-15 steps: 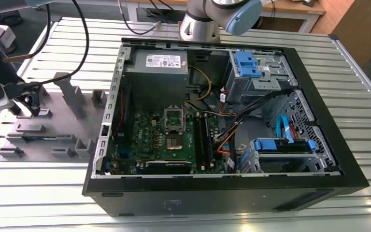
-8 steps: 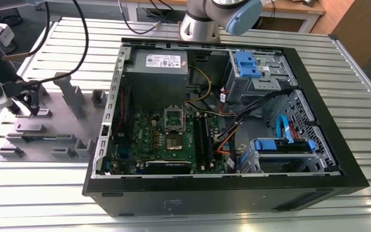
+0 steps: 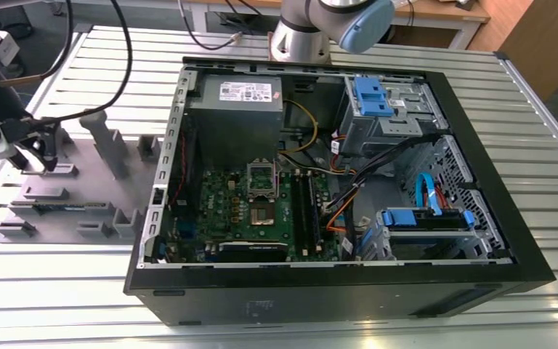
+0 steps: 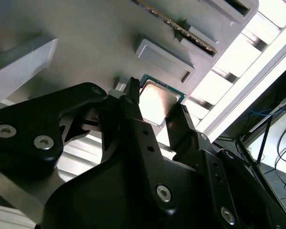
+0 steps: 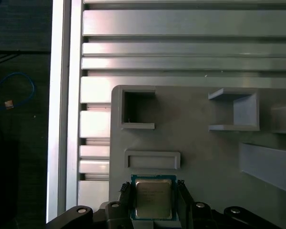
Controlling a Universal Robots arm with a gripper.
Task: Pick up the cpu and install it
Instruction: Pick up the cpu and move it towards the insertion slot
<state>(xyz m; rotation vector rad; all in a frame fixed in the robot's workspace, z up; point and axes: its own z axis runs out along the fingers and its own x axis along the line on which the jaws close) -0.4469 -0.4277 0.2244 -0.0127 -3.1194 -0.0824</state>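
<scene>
Right between the jaws of the gripper (image 5: 153,187) sits the cpu (image 5: 153,204), silver top showing, over the grey fixture plate (image 5: 205,157); whether they pinch it or merely flank it, I cannot tell. Well apart, toward the exterior view's right, lies the open computer case (image 3: 516,243)

Bright, even overhead light in the exterior view; sheen on the slatted table (image 3: 540,309) at five o'clock, parts plainly visible inside the computer case (image 3: 308,294). White glare off the cpu (image 4: 156,102) lid in the second wrist view.
</scene>
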